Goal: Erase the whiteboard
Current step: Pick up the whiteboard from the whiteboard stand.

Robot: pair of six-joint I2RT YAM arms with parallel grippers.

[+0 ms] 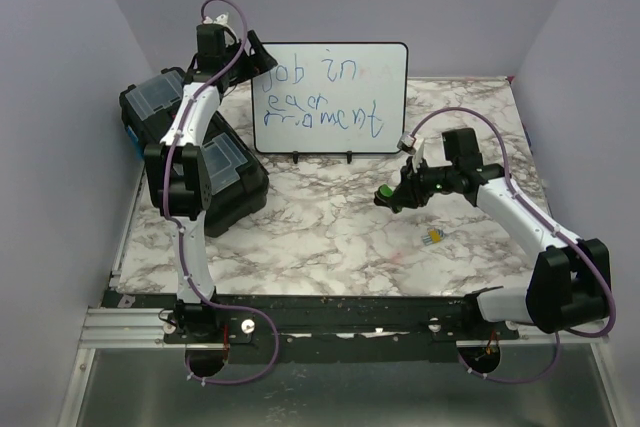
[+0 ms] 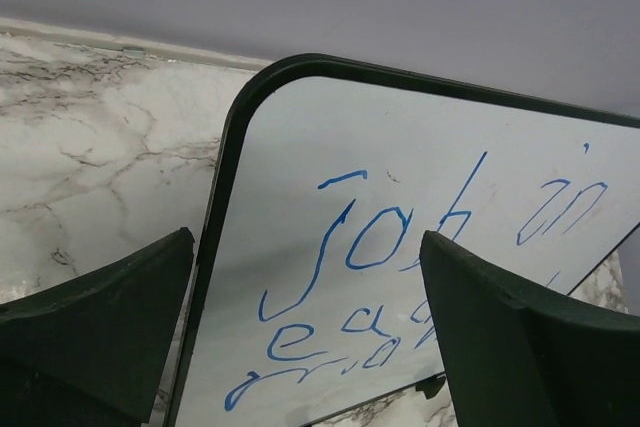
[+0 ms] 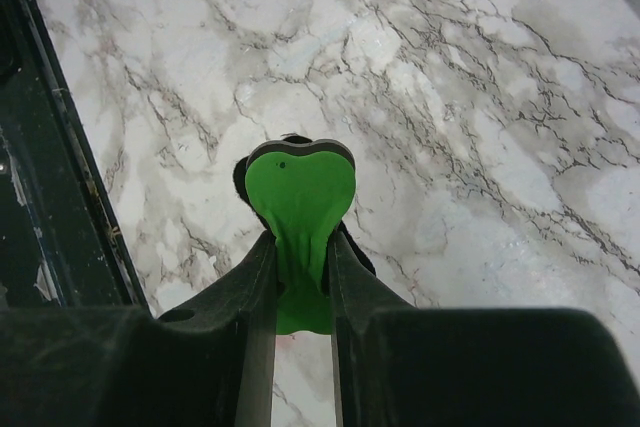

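Right tool [image 3: 300, 247] was clamped on the green eraser [image 3: 300, 182], whiteboard [image 1: 330, 97] off ahead of it, blue writing [image 2: 400, 237] unwiped. Left tool [image 2: 307, 242] gaped wide at the board's top corner. Next move probably needed steadying it, then wiping.

Top camera high at near edge, looking down. Left wrist close on whiteboard [image 2: 400, 247], shared overhead. Right wrist faces tabletop [image 3: 480, 97].
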